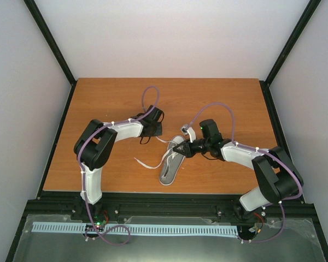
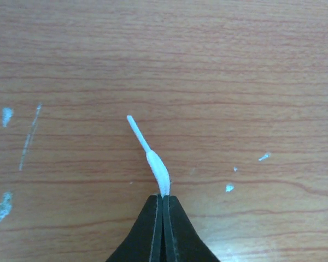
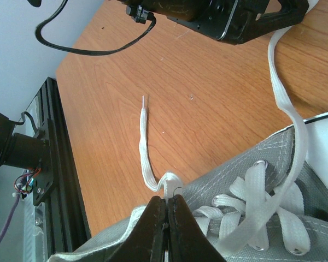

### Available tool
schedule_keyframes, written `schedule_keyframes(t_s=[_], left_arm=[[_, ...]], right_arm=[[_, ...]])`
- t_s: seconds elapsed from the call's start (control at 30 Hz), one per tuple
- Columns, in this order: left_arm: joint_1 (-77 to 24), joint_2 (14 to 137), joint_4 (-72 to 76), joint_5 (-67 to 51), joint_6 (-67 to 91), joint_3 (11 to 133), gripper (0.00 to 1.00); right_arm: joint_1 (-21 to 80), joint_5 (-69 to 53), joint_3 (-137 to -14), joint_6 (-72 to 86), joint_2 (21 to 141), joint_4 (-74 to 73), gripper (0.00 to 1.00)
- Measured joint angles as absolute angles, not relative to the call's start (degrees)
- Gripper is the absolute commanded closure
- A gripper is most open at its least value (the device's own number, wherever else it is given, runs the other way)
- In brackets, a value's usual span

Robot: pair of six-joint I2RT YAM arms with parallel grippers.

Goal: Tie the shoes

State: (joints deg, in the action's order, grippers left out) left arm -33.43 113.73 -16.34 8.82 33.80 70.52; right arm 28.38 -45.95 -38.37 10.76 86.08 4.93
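At table's near centre, sneaker (image 1: 171,166) flat on the wood, left gripper (image 2: 163,197) clenched on 1 lace tip (image 2: 156,164), right gripper (image 3: 167,201) pinching the other lace (image 3: 144,143) beside the eyelets (image 3: 258,164), free end lying on table (image 1: 218,98).

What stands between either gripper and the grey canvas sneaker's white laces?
Nothing visible. The left gripper is shut on one white lace near its tip; the right gripper is shut on the other lace beside the grey canvas sneaker.
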Motion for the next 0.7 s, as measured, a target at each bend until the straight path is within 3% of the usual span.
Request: schedule_keyframes(t_s=[0.3,0.5,0.7], left_arm=[[-33.4,100.8,-14.4,12.6,33.8,61.1,0.99],[-33.5,83.4,-8.5,9.0,33.8,51.3,0.99],[-34.3,78.7,-8.6,2.0,32.8,42.9,0.99]], right_arm=[[28.4,-45.0,-38.4,11.2,85.8,4.9,0.97],[28.4,-43.9,-38.3,13.7,85.6,5.1,0.97],[28.4,-42.3,-37.1,18.4,83.3,6.7,0.97]])
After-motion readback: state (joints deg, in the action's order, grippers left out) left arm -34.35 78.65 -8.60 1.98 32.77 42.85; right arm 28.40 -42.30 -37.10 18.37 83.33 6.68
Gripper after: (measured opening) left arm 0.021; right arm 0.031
